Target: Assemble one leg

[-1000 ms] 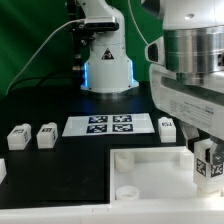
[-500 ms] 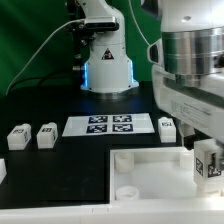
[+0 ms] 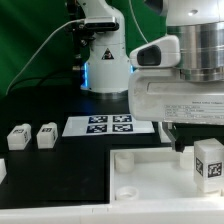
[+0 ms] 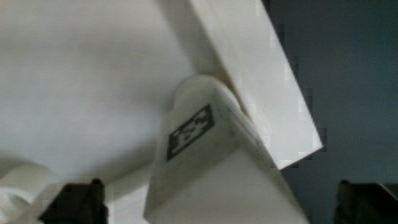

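A small white leg [image 3: 209, 160] with a black-and-white tag stands upright at the corner of the large white panel [image 3: 150, 178] on the exterior view's right. My gripper [image 3: 196, 138] hangs just above it, and one dark finger [image 3: 178, 136] shows beside the leg. In the wrist view the leg [image 4: 205, 150] rises between the two dark fingertips [image 4: 80, 202], with a clear gap on each side. The gripper [image 4: 222, 205] is open around the leg and does not touch it. The panel [image 4: 89, 90] lies behind it.
Two more tagged legs [image 3: 18, 136] [image 3: 46, 134] lie on the black table at the exterior view's left, and another white piece [image 3: 2, 170] sits at the left edge. The marker board [image 3: 108, 125] lies behind the panel. The arm's base [image 3: 105, 62] stands at the back.
The hand has swung round and now fills more of the exterior view toward its left. The fingers that were against the leg now stand apart from it. The leg stays at the panel's corner.
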Robot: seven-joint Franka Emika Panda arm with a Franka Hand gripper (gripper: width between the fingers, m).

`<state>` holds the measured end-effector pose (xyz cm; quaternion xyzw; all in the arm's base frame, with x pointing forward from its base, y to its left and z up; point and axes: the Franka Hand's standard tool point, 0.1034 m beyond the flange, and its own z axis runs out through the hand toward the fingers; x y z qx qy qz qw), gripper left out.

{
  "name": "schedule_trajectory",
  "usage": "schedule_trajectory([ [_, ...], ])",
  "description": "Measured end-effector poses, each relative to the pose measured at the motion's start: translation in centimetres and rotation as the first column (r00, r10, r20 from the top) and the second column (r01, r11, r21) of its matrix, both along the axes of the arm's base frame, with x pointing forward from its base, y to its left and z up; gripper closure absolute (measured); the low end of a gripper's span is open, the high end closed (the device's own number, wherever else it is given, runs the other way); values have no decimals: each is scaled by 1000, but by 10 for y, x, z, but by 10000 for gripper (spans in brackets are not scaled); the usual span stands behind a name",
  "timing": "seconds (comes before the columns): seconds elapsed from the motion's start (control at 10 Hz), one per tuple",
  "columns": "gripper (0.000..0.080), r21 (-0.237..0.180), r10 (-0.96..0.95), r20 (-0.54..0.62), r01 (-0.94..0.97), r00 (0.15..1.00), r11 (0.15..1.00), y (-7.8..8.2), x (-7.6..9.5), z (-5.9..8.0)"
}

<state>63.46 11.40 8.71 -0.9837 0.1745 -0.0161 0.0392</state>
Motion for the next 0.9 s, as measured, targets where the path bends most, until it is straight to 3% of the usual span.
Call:
schedule_trajectory([
  [0.2,150,-59,375,-11,-375,927,925,8,6,-1],
  [0.3,150,-69,442,-9,-442,897,895,12,9,-1],
  [0.4,150,-65,413,-7,-413,911,908,10,9,-1],
  [0.5,239,-64,402,-7,-402,916,914,10,9,-2],
  [0.6,422,-61,355,-7,-355,935,933,11,9,-2],
  [0.7,503,-56,247,-8,-247,969,967,10,9,-2],
  [0.9,503,-51,43,-12,-43,999,998,7,9,-2],
])
